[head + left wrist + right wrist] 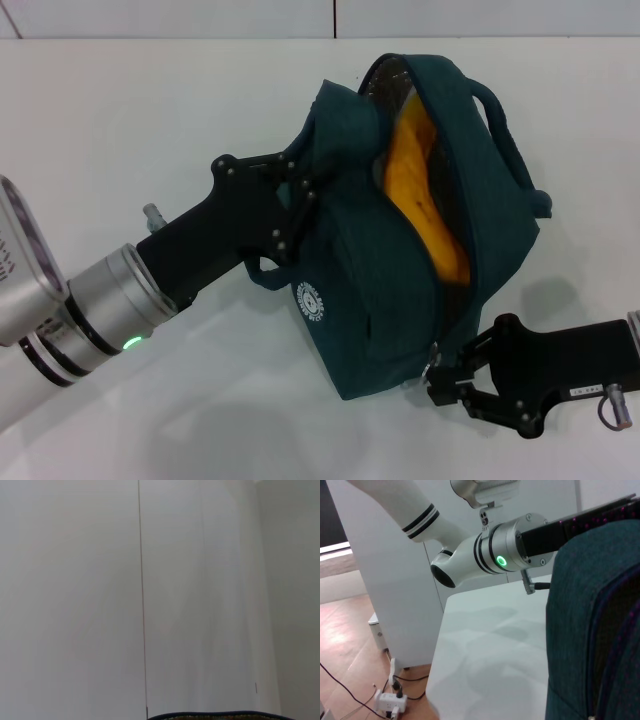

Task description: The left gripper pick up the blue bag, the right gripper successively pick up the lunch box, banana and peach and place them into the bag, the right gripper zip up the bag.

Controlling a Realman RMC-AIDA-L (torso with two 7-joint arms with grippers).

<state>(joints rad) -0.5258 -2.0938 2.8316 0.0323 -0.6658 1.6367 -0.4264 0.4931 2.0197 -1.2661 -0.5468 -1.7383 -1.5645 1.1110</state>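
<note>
The blue bag (400, 270) rests tilted on the white table (120, 110), its zipper gaping along the top. Through the opening shows a yellow-orange item (425, 200); whether it is the lunch box or the banana I cannot tell. The peach is hidden. My left gripper (300, 205) is shut on the bag's left edge and holds it. At the bag's lower right corner, my right gripper (440, 375) is closing on the zipper pull at the zipper's end. The bag's fabric (590, 630) fills the right side of the right wrist view; its rim (220, 715) barely shows in the left wrist view.
The bag's carry handle (510, 140) sticks out toward the far right. The right wrist view shows my left arm (485, 550), the table's edge (437, 670), and a power strip with cables (387, 700) on the floor below.
</note>
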